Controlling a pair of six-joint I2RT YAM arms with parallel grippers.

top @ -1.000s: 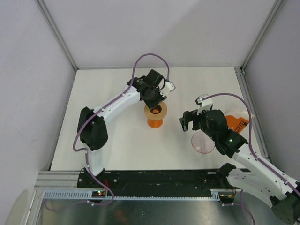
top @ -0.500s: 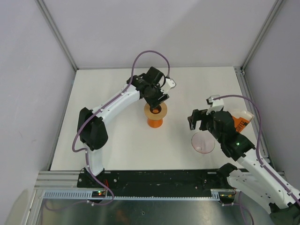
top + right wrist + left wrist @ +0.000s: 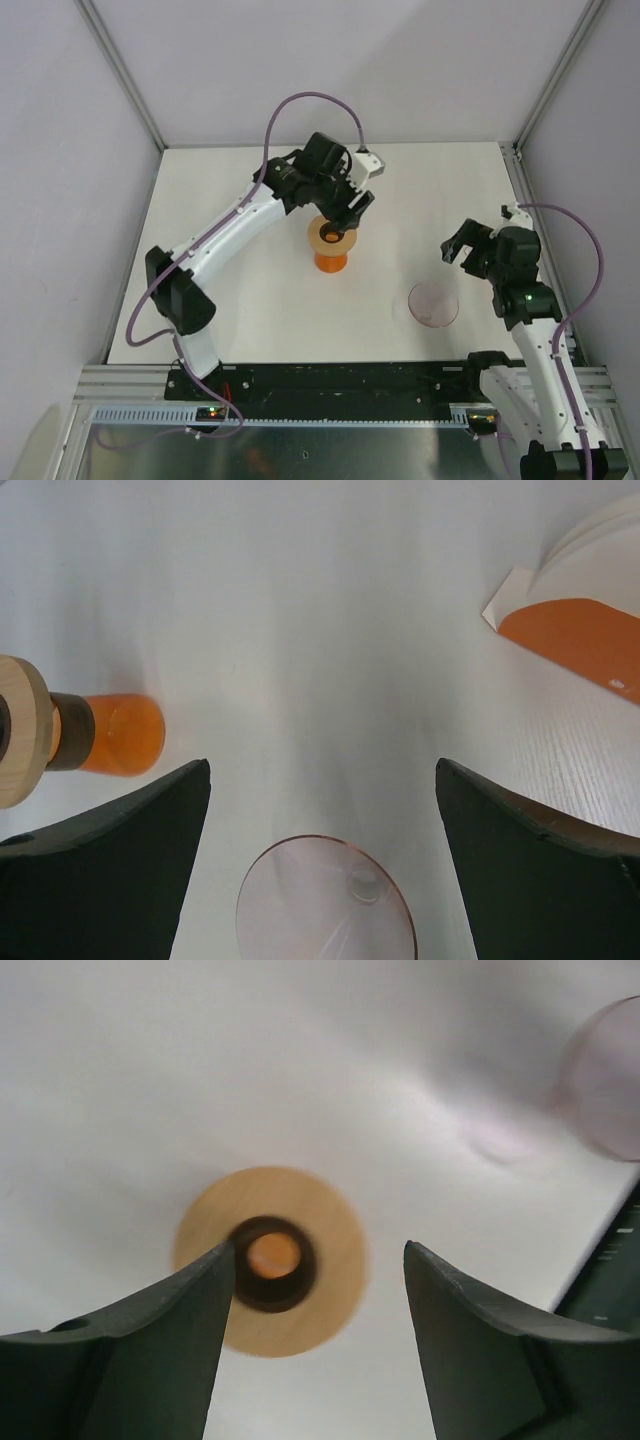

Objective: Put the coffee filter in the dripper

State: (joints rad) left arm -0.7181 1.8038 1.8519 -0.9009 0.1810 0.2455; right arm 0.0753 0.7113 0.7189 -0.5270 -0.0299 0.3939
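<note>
Coffee filter (image 3: 612,535) flat on table (image 3: 300,600) beyond dripper (image 3: 330,905), partly under orange packet (image 3: 575,645); left gripper (image 3: 320,1250), right gripper (image 3: 322,780) both spread, empty; best pinch only filter's free curved edge, sparing packet.

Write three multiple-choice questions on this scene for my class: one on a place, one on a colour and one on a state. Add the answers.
1. Where is the dripper relative to the orange stand?
A. on top of it
B. apart from it, on the table
C. inside it

2. What colour is the broad ring on top of the orange stand?
A. blue
B. green
C. pale wood

3. How are the left claw and the right claw?
A. both open, holding nothing
B. left shut on the ring
C. right shut on the dripper

Answers:
1 B: the top view shows the dripper alone on the table.
2 C: the left wrist view shows a tan ring.
3 A: each wrist view shows the jaws apart with nothing gripped.
</note>
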